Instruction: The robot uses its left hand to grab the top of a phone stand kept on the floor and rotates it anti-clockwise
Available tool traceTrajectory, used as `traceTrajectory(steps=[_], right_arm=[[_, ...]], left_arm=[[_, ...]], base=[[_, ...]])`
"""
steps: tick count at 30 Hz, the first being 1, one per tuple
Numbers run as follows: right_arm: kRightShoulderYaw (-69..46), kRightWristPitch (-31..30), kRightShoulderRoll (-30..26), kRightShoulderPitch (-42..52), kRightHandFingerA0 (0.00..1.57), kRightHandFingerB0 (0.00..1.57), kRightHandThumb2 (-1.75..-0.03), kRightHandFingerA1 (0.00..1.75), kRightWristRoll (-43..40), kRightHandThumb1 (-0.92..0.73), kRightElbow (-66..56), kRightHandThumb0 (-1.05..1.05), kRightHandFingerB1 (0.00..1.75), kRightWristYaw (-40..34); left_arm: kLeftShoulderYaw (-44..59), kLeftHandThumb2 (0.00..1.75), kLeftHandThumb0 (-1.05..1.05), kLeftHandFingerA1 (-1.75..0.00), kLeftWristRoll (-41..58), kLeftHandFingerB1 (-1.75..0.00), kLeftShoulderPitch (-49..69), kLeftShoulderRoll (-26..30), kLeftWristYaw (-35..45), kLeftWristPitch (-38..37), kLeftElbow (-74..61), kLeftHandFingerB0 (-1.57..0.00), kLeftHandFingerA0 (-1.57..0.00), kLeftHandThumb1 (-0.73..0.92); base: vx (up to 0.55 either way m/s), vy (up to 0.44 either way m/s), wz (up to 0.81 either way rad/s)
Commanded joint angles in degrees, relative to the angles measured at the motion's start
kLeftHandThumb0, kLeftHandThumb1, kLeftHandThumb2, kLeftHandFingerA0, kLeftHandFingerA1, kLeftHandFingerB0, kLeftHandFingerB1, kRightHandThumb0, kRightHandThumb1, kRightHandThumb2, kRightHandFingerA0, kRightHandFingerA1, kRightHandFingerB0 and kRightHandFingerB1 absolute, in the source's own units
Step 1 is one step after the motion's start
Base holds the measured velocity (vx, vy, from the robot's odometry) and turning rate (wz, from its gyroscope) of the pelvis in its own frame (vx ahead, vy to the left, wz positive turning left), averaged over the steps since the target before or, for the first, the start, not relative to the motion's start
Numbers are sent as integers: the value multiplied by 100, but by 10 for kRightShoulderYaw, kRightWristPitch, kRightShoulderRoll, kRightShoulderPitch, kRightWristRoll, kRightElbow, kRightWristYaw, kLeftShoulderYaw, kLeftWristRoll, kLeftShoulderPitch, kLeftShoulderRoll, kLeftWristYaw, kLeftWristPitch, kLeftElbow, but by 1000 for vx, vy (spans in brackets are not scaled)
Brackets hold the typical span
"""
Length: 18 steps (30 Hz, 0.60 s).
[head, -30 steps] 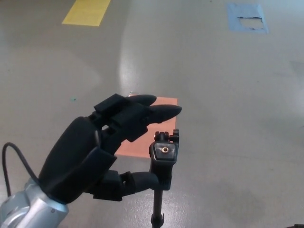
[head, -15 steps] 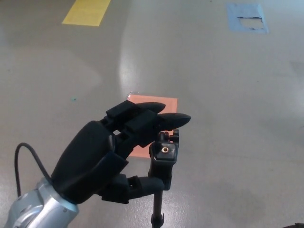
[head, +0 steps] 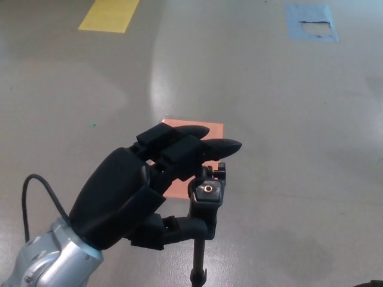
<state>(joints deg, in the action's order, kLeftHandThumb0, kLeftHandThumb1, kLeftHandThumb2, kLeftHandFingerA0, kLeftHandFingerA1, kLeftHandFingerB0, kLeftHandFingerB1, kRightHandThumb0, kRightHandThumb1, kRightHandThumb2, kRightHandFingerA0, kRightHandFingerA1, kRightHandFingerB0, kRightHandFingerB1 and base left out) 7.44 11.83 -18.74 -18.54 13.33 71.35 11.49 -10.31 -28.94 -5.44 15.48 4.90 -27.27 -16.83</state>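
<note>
Left robot hand (head: 140, 194): lower left of frame, cupped around the stand (head: 205, 200) head at lower centre; fingers (head: 209, 145) arch over it, thumb against its left side, not yet clamped that I can see. Step as I judge it: closing the grasp. Next: I squeeze firmly, then twist anti-clockwise. Right hand out of view.
</note>
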Motion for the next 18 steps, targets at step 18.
traceTrajectory(steps=[18], right_arm=[[-2,-6,-15,-5,68,15,-97,70,1,-52,-2,-29,48,6]], left_arm=[[-17,60,-38,-37,-23,-46,-31,-3,-16,-1,40,-27,-27,41]], base=[[0,0,0]])
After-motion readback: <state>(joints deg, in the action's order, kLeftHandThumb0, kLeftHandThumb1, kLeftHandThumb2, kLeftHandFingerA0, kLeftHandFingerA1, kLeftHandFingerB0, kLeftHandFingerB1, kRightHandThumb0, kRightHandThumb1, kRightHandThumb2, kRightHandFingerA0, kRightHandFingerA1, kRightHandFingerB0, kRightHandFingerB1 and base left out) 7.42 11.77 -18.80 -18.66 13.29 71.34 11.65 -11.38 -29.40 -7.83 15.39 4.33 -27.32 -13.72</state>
